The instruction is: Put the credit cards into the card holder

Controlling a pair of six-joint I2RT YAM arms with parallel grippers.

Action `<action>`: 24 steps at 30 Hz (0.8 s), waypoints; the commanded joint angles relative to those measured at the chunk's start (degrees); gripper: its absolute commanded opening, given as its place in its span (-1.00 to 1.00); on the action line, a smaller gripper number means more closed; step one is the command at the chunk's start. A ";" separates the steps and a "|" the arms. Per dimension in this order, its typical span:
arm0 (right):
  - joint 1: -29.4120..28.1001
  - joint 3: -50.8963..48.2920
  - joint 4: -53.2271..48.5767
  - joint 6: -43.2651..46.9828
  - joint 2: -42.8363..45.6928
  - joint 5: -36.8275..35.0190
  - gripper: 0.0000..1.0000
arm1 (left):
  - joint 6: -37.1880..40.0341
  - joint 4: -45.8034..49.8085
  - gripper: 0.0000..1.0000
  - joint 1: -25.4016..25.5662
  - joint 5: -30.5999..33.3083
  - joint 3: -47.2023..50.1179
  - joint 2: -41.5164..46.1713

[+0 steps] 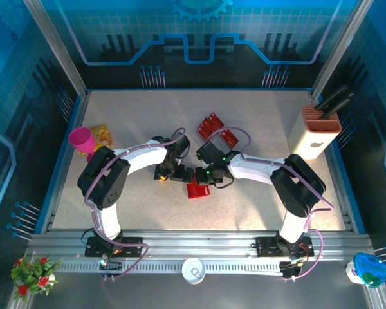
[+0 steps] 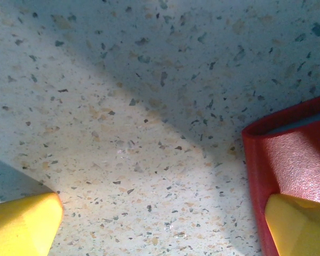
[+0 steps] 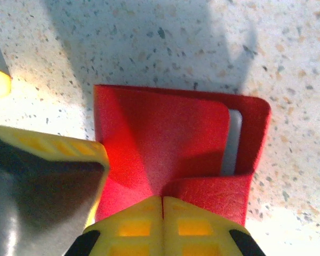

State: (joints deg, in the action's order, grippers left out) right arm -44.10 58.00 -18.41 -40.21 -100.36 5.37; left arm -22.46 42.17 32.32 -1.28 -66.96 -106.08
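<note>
Steadying the red card holder (image 3: 165, 144) on the counter (image 3: 288, 53), the right end effector (image 3: 162, 205) is clenched on its near flap, probably to keep the pocket open. The left end effector (image 2: 162, 210) hangs released, one finger over the holder's rim. The credit cards (image 1: 217, 131) lie farther back.

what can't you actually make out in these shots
- Count of the credit cards: too small in the top view.
- Inside of the card holder: right wrist view, its own flap covers it.
- Whether the right gripper pinches the holder: its fingertips hide the contact.
- Most of the holder: left wrist view, cut off by the right edge.
</note>
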 commanded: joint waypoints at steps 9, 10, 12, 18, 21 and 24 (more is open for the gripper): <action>-1.34 -5.23 -1.46 -1.98 -2.41 0.41 -1.00 | 1.36 -0.14 0.99 1.19 -2.61 1.47 -4.35; -1.34 -5.03 -1.30 -2.06 -2.64 0.59 -1.00 | 1.36 -0.13 0.99 1.20 -2.59 1.44 -4.31; -1.30 -4.26 -1.11 -2.16 -3.08 1.00 -1.00 | 1.24 -0.10 0.99 1.25 -2.64 1.47 -4.22; -1.00 -1.57 -1.26 -2.33 -4.25 2.44 -0.93 | 1.31 -0.34 0.98 1.25 -2.68 1.48 -3.78; -0.77 -0.75 -1.20 -2.51 -3.69 3.19 -0.81 | 1.37 -0.20 0.99 1.26 -2.75 1.17 -3.78; -0.29 0.34 -1.36 -2.77 -2.52 3.77 -0.68 | 1.31 -0.23 0.99 1.24 -2.85 1.18 -3.69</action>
State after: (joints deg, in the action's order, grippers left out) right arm -44.18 57.98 -16.71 -42.39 -100.88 6.72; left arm -22.48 42.26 32.34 -1.30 -67.05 -106.15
